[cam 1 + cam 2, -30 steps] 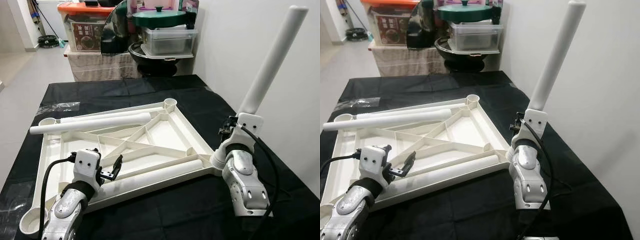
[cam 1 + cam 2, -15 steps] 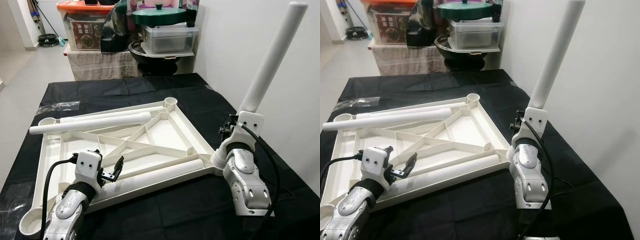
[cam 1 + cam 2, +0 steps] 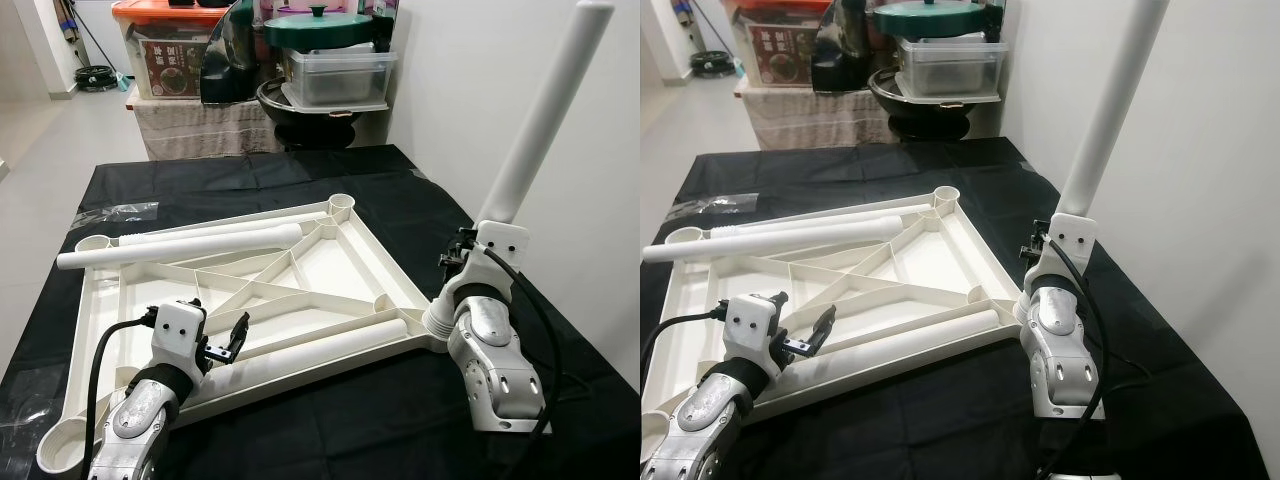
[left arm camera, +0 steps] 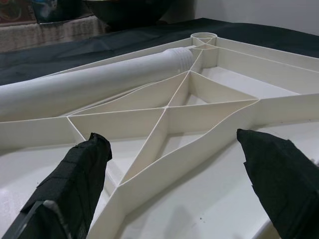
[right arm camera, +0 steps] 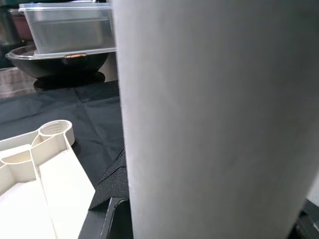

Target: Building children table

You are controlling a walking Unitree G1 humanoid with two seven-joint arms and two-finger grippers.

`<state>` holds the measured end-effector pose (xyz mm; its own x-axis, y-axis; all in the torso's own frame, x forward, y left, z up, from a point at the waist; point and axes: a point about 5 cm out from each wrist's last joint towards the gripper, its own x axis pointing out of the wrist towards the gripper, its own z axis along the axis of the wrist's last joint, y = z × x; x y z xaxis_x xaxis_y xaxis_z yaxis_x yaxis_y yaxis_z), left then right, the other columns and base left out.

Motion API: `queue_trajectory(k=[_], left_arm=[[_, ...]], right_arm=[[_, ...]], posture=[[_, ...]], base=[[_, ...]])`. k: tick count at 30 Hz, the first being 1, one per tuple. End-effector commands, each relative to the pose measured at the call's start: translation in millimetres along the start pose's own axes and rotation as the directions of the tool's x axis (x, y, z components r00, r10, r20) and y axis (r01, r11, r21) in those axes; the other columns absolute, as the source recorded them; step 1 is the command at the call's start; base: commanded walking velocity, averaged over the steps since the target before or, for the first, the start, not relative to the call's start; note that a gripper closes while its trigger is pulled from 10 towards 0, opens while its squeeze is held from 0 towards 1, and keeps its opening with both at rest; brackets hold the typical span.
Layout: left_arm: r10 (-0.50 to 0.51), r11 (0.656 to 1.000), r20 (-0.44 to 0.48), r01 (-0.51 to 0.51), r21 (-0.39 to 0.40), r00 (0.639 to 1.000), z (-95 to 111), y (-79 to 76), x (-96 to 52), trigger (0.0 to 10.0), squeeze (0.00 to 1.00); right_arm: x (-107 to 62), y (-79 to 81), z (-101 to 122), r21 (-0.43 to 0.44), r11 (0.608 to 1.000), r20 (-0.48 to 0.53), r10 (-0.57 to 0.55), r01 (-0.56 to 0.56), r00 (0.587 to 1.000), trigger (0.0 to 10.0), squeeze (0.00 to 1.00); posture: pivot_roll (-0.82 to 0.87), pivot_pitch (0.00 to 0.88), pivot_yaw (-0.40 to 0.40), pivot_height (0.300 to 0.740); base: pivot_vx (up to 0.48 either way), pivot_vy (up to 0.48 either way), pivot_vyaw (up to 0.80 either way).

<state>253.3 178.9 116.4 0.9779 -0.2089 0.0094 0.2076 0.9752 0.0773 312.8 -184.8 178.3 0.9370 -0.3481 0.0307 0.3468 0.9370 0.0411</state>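
Clearly early: the tabletop (image 3: 250, 290) lies upside down on the black counter (image 3: 300, 175), three legs (image 3: 180, 245) loose on it. Right claw (image 3: 478, 235) grips a fourth leg (image 3: 540, 120) upright at the near corner socket; left claw (image 3: 225, 340) gapes empty above the ribs.

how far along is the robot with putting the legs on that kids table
Early. The tabletop lies upside down on the black cloth; no leg looks seated. In hand: the right gripper holds one leg upright near a corner. Left: three legs lie loose across the ribs; the left gripper hovers open.
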Motion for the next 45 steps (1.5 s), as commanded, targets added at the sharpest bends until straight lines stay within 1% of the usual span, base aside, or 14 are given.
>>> queue_trajectory(k=[1,8,24,25,26,28,29,30,35,36,41,43,45], left_arm=[[-0.002,1.0,-0.023,0.003,0.013,1.0,-5.7,0.1,-1.4,10.0,0.0],[-0.003,1.0,-0.024,0.003,0.015,1.0,-6.3,0.6,-1.2,10.0,0.0],[-0.003,1.0,-0.026,0.003,0.012,1.0,-7.2,-0.1,-1.3,10.0,0.0],[-0.003,1.0,-0.026,0.004,0.012,1.0,-7.5,-0.3,-1.5,10.0,0.0],[-0.004,1.0,-0.027,0.005,0.012,1.0,-7.8,-0.6,-1.8,10.0,0.0],[-0.005,1.0,-0.028,0.006,0.012,1.0,-8.1,-0.6,-1.8,10.0,0.0],[-0.005,1.0,-0.028,0.006,0.012,1.0,-8.1,-0.5,-1.6,10.0,0.0],[-0.005,1.0,-0.028,0.005,0.012,1.0,-8.1,-0.5,-1.5,10.0,0.0],[-0.005,1.0,-0.028,0.005,0.012,1.0,-8.1,-0.4,-1.4,10.0,0.0],[-0.005,1.0,-0.027,0.005,0.012,1.0,-8.2,-0.4,-1.3,10.0,0.0],[-0.007,1.0,-0.027,0.007,0.014,1.0,-8.2,-0.3,-1.3,10.0,0.0],[-0.008,1.0,-0.027,0.009,0.014,1.0,-8.3,-0.3,-1.1,10.0,0.0],[-0.009,1.0,-0.027,0.009,0.014,1.0,-8.4,-0.2,-0.9,10.0,0.0]], right_arm=[[-0.4,-12.6,-12.0,-0.001,0.999,-0.052,-0.055,0.055,0.997,10.0,0.0],[-3.6,-14.3,-13.8,-0.004,0.998,-0.06,-0.059,0.059,0.996,10.0,0.0],[-3.0,-13.1,-10.2,0.001,0.999,-0.05,-0.051,0.052,0.997,10.0,0.0],[-2.8,-13.2,-9.4,0.003,0.999,-0.047,-0.053,0.053,0.998,10.0,0.19],[-2.6,-13.4,-8.4,0.005,0.999,-0.043,-0.054,0.054,0.998,10.0,0.24],[-2.1,-13.4,-5.2,0.011,0.998,-0.027,-0.054,0.054,0.998,10.0,0.26],[-2.1,-13.3,-4.1,0.01,0.999,-0.02,-0.053,0.053,0.998,10.0,0.32],[-2.2,-13.3,-2.8,0.011,0.999,-0.01,-0.052,0.053,0.999,10.0,0.43],[-2.4,-13.3,-2.0,0.011,0.999,-0.005,-0.053,0.053,0.999,10.0,0.43],[-2.5,-13.5,2.1,0.023,0.998,0.018,-0.052,0.052,0.998,10.0,1.0],[-3.2,-13.5,12.2,0.053,0.998,0.066,-0.038,0.035,0.997,10.0,1.0],[-3.2,-15.4,19.9,0.079,0.997,0.105,-0.019,0.011,0.994,10.0,1.0],[-3.3,-15.7,22.4,0.089,0.996,0.117,-0.004,-0.006,0.993,10.0,1.0]], posture=[[0.01,0.0,-0.061,0.74],[0.01,0.0,-0.059,0.74],[0.01,0.0,-0.06,0.74],[0.01,0.0,-0.058,0.74],[0.01,0.0,-0.058,0.74],[0.01,0.0,-0.058,0.74],[0.01,0.0,-0.058,0.74],[0.01,0.0,-0.058,0.74],[0.01,0.0,-0.058,0.74],[0.01,0.0,-0.058,0.74],[0.01,0.0,-0.054,0.74],[0.01,0.0,-0.053,0.74],[0.0,0.0,-0.053,0.74]], base=[[0.0,0.0,0.0],[0.0,0.0,0.0],[0.0,0.0,0.0],[0.0,0.0,0.0],[0.0,0.0,0.0],[0.0,0.0,0.0],[0.0,0.0,0.0],[0.0,0.0,0.0],[0.0,0.0,0.0],[0.0,0.0,0.0],[0.0,0.0,0.0],[0.0,0.0,0.0],[0.0,0.0,0.0]])
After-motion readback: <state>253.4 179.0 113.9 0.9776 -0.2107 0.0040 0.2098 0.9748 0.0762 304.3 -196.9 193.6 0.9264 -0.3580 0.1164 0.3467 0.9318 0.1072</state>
